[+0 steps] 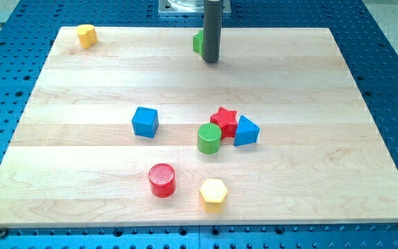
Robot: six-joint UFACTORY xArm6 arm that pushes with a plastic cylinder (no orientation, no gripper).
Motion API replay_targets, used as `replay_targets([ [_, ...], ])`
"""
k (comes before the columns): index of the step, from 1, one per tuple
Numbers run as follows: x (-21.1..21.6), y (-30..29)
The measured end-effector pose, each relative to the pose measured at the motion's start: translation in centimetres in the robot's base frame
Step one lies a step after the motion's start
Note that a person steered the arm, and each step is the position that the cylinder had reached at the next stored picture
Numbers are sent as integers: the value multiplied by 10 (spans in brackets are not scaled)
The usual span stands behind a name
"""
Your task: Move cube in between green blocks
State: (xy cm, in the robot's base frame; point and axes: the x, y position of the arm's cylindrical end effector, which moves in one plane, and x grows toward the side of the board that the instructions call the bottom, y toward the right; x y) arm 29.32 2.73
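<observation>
A blue cube [144, 122] sits left of the board's centre. A green cylinder [209, 138] stands to its right, touching a red star [224, 121]. A second green block [197, 43] sits at the view's top, mostly hidden behind my rod. My tip [211, 61] rests just to the right of and slightly below that green block, far above the cube.
A blue triangular block [246, 131] touches the red star on its right. A red cylinder [162, 180] and a yellow hexagon [213, 194] sit near the view's bottom. A yellow block [86, 34] lies at the top left corner of the wooden board [81, 173].
</observation>
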Motion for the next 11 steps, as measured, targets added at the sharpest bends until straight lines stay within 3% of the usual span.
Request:
replay_targets([
  [1,-21,13],
  [2,52,4],
  [4,126,-185],
  [5,220,-223],
  [6,213,-172],
  [7,153,-112],
  [8,150,-69],
  [9,193,-125],
  [10,204,-78],
  [11,104,-12],
])
